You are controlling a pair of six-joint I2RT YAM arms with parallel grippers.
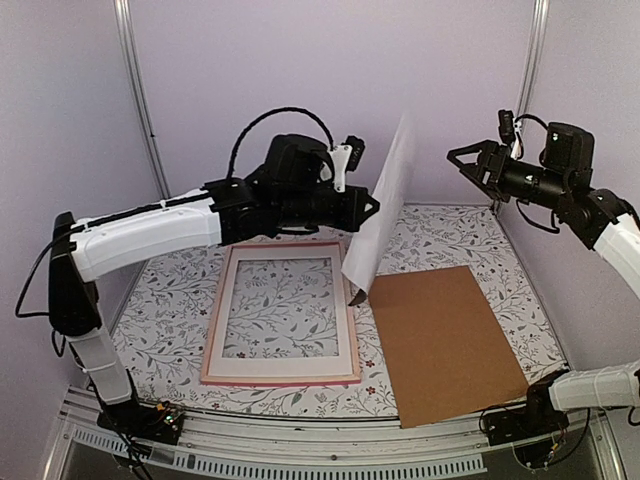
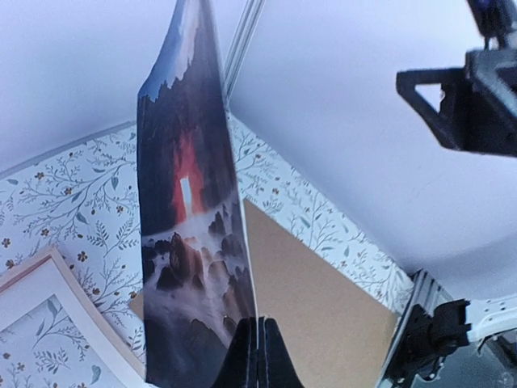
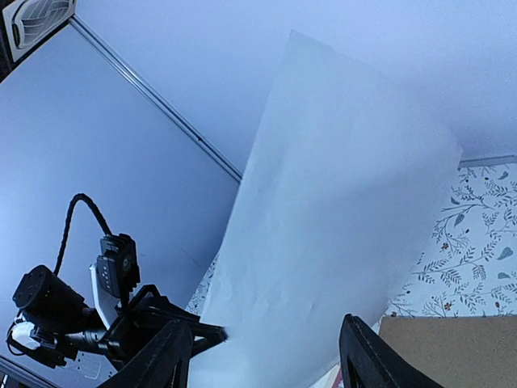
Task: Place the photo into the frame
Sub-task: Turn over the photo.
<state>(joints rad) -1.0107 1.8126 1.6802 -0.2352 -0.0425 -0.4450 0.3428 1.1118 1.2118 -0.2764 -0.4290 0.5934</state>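
The photo point(image 1: 388, 195) stands nearly upright above the table, its white back toward the right arm. In the left wrist view its printed side point(image 2: 190, 242) shows dark rocks, mist and a red glow. My left gripper point(image 1: 374, 210) is shut on the photo's edge, and the fingertips point(image 2: 260, 327) pinch it. The pink frame point(image 1: 283, 381) lies flat at the centre left, below and left of the photo. My right gripper point(image 1: 458, 165) hovers open to the right of the photo, apart from it. In the right wrist view, that gripper point(image 3: 262, 360) has the photo's white back point(image 3: 339, 226) ahead of it.
A white mat point(image 1: 290, 365) lies inside the frame. A brown backing board point(image 1: 445, 340) lies flat to the right of the frame, under the photo's lower corner. Lilac walls with metal posts close in the back and sides.
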